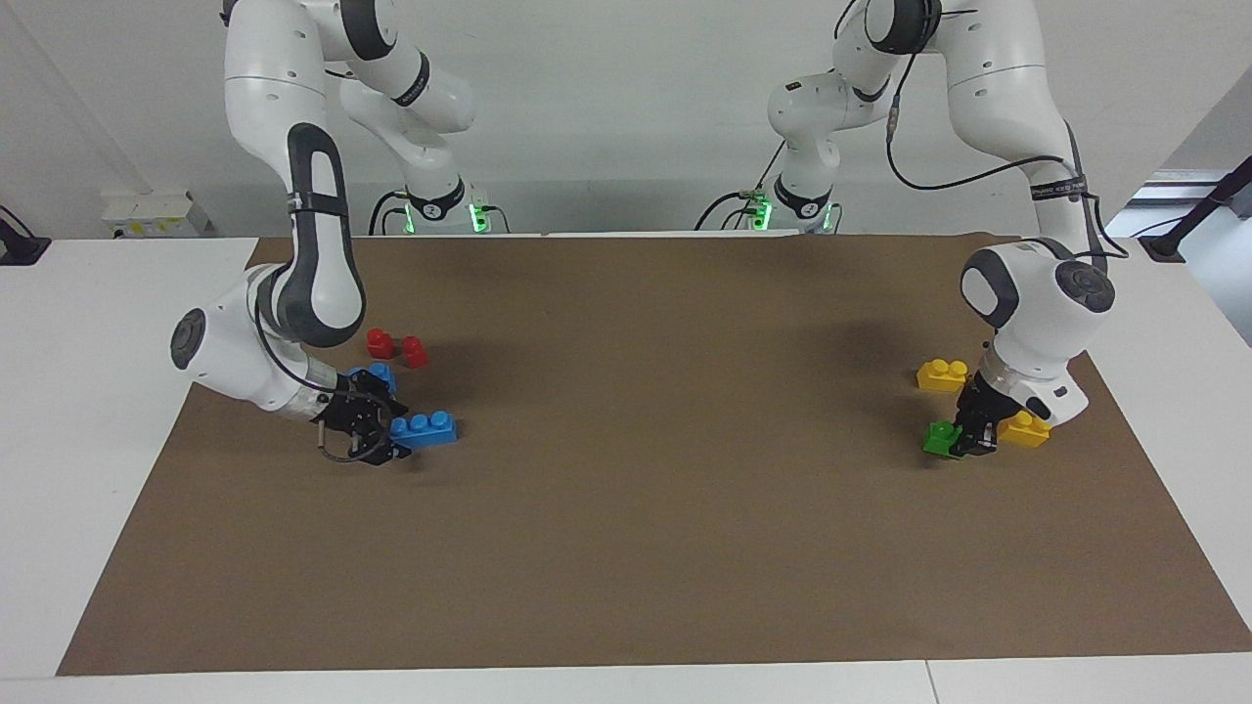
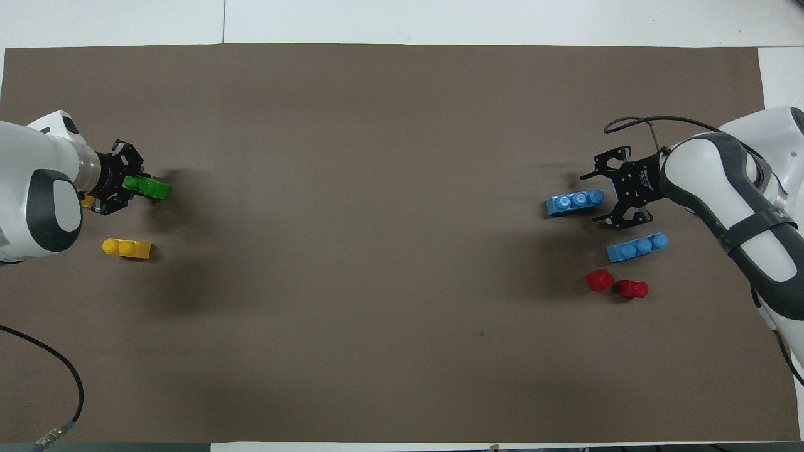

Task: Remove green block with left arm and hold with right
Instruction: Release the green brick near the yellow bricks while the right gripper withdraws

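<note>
My left gripper (image 1: 966,436) is shut on one end of the green block (image 1: 941,439), low over the mat at the left arm's end of the table. In the overhead view the green block (image 2: 151,188) sticks out from the left gripper (image 2: 127,186). A yellow brick (image 1: 1027,430) lies right beside that gripper, partly hidden by the wrist. My right gripper (image 1: 377,437) is low at the right arm's end, with one end of a blue three-stud brick (image 1: 424,428) at its tips. In the overhead view the right gripper (image 2: 608,191) is at the end of that brick (image 2: 574,203).
A second yellow brick (image 1: 942,374) lies nearer to the robots than the green block. A second blue brick (image 2: 637,247) and two red pieces (image 2: 616,284) lie near the right gripper. A white box (image 1: 155,212) sits off the brown mat (image 1: 626,508).
</note>
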Motion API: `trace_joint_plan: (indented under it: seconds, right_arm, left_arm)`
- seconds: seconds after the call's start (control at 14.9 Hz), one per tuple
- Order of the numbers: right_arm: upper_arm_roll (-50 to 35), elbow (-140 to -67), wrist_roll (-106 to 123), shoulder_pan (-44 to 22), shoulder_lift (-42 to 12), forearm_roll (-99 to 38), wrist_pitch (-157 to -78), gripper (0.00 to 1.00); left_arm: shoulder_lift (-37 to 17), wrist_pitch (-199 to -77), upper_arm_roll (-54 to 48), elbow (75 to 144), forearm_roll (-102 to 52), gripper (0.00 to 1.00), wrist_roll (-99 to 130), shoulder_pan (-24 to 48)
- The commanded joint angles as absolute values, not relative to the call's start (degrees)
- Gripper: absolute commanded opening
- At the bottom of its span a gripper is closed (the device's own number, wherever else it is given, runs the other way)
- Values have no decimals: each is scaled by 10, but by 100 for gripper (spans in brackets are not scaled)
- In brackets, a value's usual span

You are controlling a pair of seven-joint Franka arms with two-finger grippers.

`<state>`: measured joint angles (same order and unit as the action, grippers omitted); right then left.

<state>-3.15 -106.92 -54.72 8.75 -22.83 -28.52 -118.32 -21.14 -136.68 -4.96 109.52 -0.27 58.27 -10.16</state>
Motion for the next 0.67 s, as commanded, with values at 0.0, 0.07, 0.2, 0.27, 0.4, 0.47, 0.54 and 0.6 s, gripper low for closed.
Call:
trace_joint_plan:
  seconds: [0.0, 0.07, 0.2, 0.27, 0.4, 0.47, 0.54, 0.6]
  right_arm:
    - [-33, -1056, -551, 90, -193, -283, -1155, 100]
    - [-33, -1050, -551, 89, -181, -278, -1153, 100]
    - [-33, -1040, -545, 79, -154, -259, -1146, 100]
    - [-34, -1038, -543, 74, -138, -230, -1145, 100]
    - [-39, -1025, -534, 62, -111, -177, -1129, 100]
    - [-39, -1015, -510, 54, -99, -161, -1114, 100]
    - [-39, -1010, -475, 53, -85, -151, -1095, 100]
    - [-39, -1010, -431, 52, -71, -145, -1082, 100]
  left_arm:
    - [-229, -1373, -52, 1088, -5, 0, 533, -105]
    - [-229, -1375, -52, 1088, -5, 0, 531, -105]
    - [-229, -1375, -52, 1087, -5, 0, 518, -105]
    - [-229, -1373, -52, 1087, -5, 21, 515, -104]
    - [-227, -1372, -52, 1086, -5, 100, 514, -103]
    - [-224, -1368, -52, 1086, -5, 100, 514, -105]
    - [-220, -1365, -52, 1086, -6, 100, 514, -105]
    - [-215, -1361, -52, 1085, -6, 100, 513, -107]
